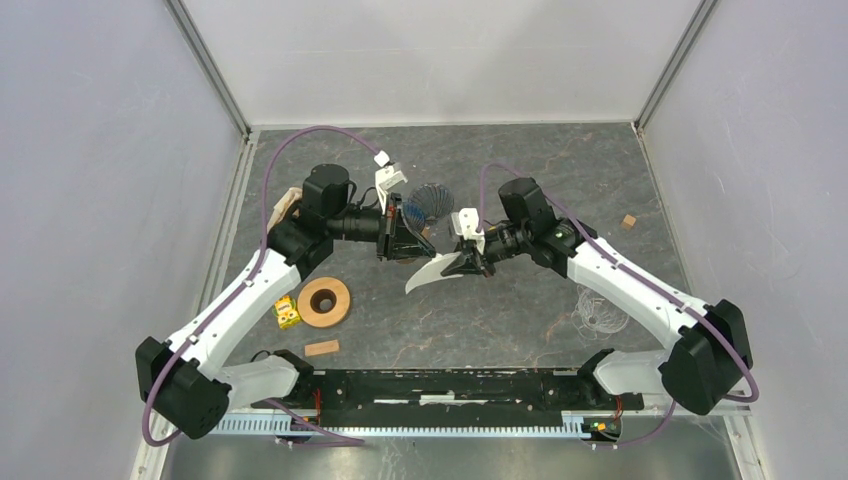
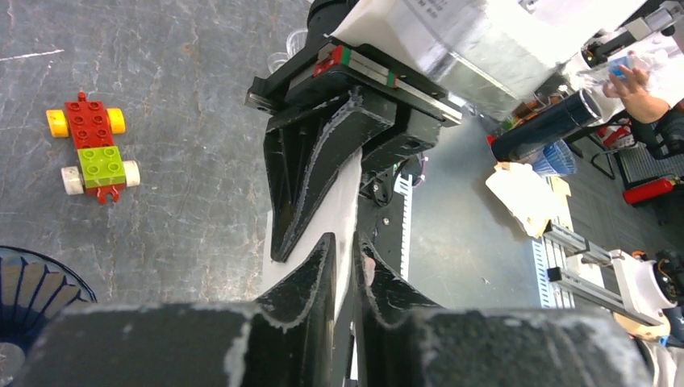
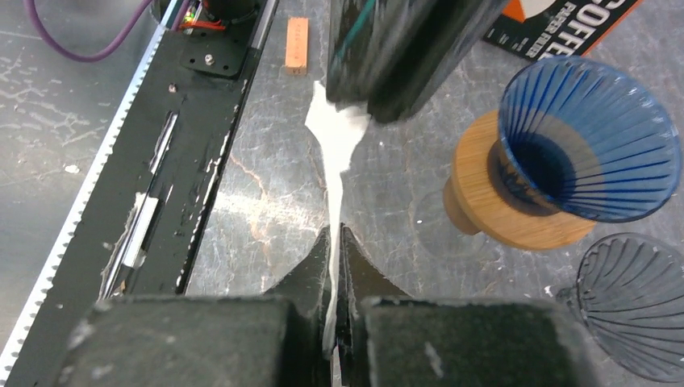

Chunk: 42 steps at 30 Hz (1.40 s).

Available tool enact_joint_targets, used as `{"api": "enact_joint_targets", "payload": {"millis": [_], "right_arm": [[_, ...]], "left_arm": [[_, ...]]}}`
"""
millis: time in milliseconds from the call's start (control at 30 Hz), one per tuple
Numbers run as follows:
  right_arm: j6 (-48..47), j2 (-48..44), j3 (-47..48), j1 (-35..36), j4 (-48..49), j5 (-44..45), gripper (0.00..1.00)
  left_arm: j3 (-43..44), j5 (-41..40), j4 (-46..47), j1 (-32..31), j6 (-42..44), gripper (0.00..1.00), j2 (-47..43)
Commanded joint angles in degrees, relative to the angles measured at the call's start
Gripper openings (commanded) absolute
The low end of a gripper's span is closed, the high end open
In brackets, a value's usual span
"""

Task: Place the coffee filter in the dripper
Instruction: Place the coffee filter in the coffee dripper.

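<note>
Holding the coffee filter [image 1: 430,275] between them, the two arms meet over the middle of the gray table [image 1: 520,330]. The right gripper [image 3: 335,250] has its jaws shut tight on one edge of the white paper. Its two black fingers [image 3: 363,278] press flat on it from both sides. The left gripper [image 2: 345,256] has the other end. Its jaws are almost together with the paper between them, and only a thin gap shows. From the right wrist, the filter looks like a thin white strip that goes from one gripper to the other, a bit crumpled at the far end. From above, it looks like a white curved flap under the right gripper. The blue dripper [image 3: 597,137] stands just beside the grippers, on the far side of them from the arm bases. It sits on a round wooden stand [image 3: 484,205] with its wide mouth up. The filter is near the dripper but not in it. A second dripper [image 3: 637,310], dark and see-through, is next to the blue one. A box [image 3: 556,24] with the word coffee on it lies further off. A small orange block [image 3: 297,44] lies by the black rail [image 3: 202,105] at the near edge. A toy [image 2: 89,149] made of red, green and yellow bricks is on the table too — and a flat wooden ring [image 1: 324,301] lies close to the left arm.
</note>
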Motion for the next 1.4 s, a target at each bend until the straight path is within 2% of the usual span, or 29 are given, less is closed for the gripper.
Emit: {"api": "enact_joint_targets", "payload": {"millis": [0, 167, 300, 467, 733, 900, 1367], "right_arm": [[-3.56, -3.19, -2.52, -0.08, 0.64, -0.7, 0.0], [-4.26, -4.75, -3.68, -0.08, 1.0, -0.8, 0.0], [-3.65, -3.97, -3.39, -0.13, 1.09, -1.06, 0.0], [-3.09, -2.76, -2.8, -0.08, 1.04, -0.81, 0.0], [-2.74, -1.41, -1.45, -0.08, 0.41, -1.95, 0.0], [-3.36, -1.08, -1.15, -0.04, -0.22, -2.48, 0.0], [-2.92, -0.62, -0.45, -0.05, -0.5, -2.48, 0.0]], "left_arm": [[0.86, 2.28, -2.03, 0.44, 3.32, 0.24, -2.67], [1.58, -0.62, -5.75, 0.36, 7.69, 0.28, -2.76], [1.64, -1.0, -6.47, -0.04, 9.79, 0.38, -2.72], [2.28, -0.26, -6.59, -0.42, 9.92, 0.46, -2.43], [3.14, -3.4, -6.58, -1.67, 10.44, 0.47, -0.88], [3.86, -6.18, -6.59, -2.21, 10.96, 0.44, 0.3], [2.74, -4.54, -6.67, -3.07, 12.07, 0.45, 0.6]]}}
